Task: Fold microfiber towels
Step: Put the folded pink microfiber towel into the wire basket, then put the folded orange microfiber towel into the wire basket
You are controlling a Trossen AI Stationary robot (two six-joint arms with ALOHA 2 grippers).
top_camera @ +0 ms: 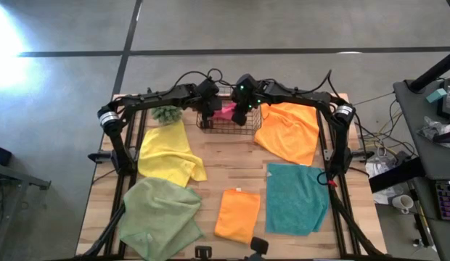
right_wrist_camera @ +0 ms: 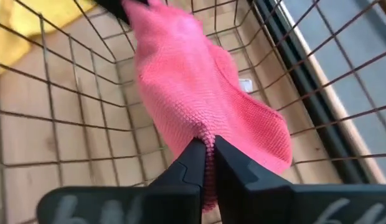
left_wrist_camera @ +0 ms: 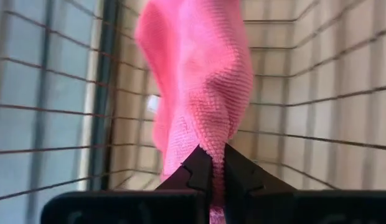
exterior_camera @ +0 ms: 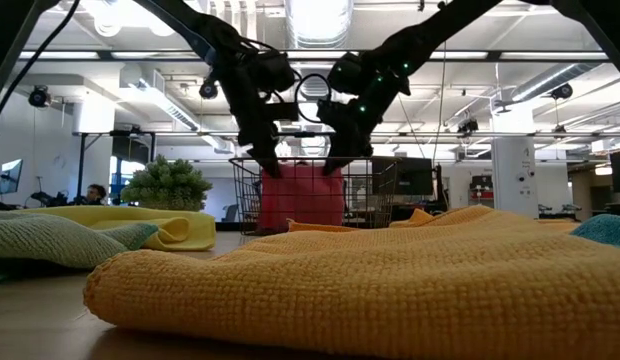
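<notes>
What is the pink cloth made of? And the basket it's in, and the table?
The pink towel looks like soft microfiber: its surface is a nubby, looped weave. The basket looks like thin metal wire, dark, in an open grid. The table looks like pale wood: joined strips with grain show.

You find no text, label, brand, number or sign that can be read in any of these views. A small white tag [right_wrist_camera: 244, 85] sticks out from the edge of the pink towel [right_wrist_camera: 199, 106], but whatever is on it is too small for you to make out.
</notes>
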